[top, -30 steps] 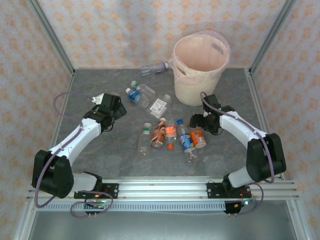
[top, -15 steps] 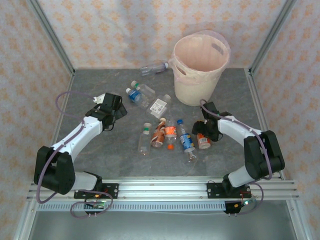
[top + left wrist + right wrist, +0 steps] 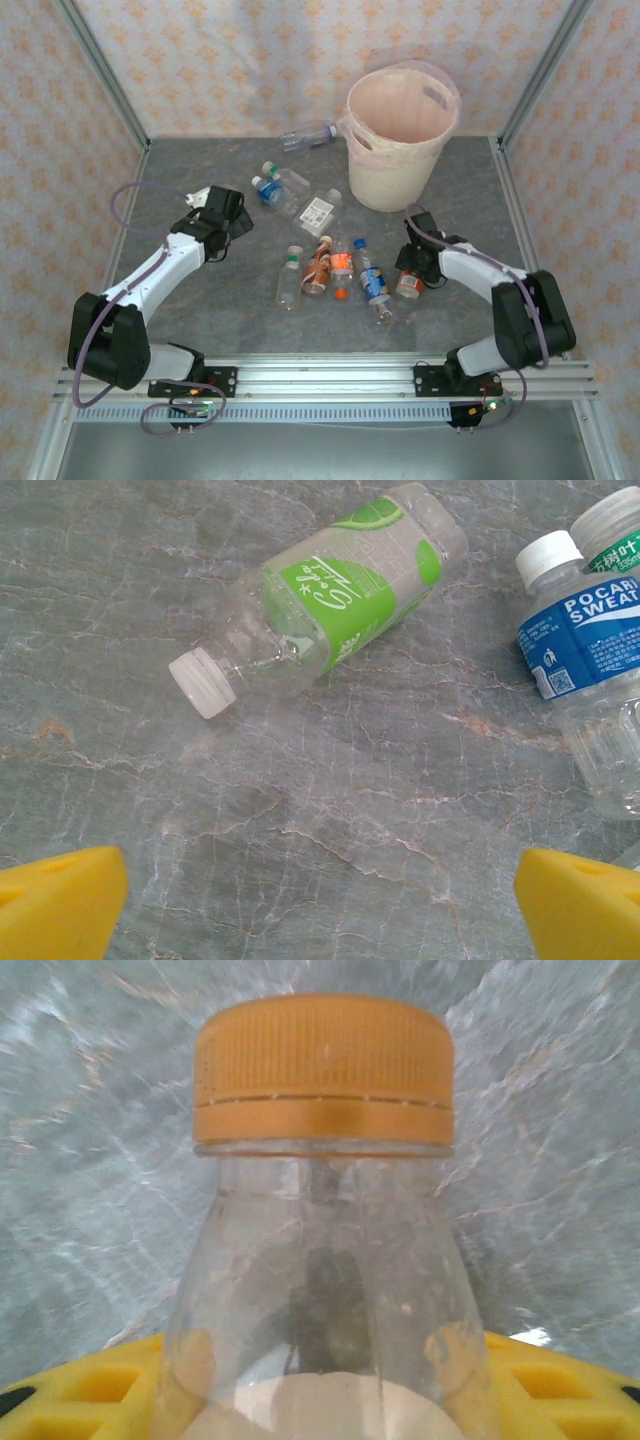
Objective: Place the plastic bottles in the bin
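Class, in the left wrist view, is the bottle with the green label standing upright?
No, the bottle with the green label lies on its side on the table, its white cap toward the lower left.

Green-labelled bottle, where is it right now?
Left wrist view, upper centre: the green-labelled bottle lies on its side, beside the blue Pocari Sweat bottle at the frame's right edge.

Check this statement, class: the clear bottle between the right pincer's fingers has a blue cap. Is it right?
Not quite. The cap is orange, not blue, as the right wrist view shows. The rest holds: the clear bottle sits between the fingers of the right pincer.
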Motion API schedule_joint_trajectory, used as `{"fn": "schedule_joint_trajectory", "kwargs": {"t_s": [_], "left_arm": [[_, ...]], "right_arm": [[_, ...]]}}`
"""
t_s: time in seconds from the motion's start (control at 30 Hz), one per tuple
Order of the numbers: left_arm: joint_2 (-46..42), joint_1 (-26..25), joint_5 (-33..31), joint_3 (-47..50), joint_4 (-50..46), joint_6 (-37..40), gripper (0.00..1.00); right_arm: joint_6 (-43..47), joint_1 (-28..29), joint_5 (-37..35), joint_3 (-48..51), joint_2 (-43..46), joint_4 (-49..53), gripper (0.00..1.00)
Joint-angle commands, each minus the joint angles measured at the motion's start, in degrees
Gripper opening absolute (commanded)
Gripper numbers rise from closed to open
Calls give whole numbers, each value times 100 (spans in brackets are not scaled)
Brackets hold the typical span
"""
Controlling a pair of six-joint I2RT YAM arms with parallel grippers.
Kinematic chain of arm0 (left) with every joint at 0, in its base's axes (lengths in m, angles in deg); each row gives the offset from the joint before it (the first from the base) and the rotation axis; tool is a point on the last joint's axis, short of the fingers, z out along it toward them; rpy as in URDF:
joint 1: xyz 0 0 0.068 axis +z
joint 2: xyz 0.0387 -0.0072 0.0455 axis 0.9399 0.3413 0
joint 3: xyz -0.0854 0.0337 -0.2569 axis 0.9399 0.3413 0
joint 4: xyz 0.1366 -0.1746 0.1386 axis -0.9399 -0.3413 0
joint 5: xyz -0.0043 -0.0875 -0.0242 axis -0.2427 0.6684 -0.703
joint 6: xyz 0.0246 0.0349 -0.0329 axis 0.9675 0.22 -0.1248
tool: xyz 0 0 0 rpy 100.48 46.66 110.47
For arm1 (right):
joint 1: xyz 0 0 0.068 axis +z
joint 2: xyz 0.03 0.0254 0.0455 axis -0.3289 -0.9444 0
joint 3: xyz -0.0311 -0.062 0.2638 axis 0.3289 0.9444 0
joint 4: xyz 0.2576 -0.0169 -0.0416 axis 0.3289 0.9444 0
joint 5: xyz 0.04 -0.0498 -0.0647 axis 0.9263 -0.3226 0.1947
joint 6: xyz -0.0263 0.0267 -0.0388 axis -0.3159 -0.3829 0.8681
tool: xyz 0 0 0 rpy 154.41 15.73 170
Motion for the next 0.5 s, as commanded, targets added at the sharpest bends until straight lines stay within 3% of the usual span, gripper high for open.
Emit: {"fn": "schedule_joint_trajectory", "kwargs": {"t_s": [0.0, 0.2, 0.47], "left_arm": [[-299, 48, -102, 94, 84, 110, 100], [-840, 49, 723, 758, 1312, 125, 100], [-1449, 50, 950, 1337, 1994, -43, 100]], "right_arm": [[35, -1, -414, 28, 814, -455, 54], [250, 16, 63, -107, 2014, -1829, 52], [320, 61, 405, -1190, 1744, -3435, 49]]}}
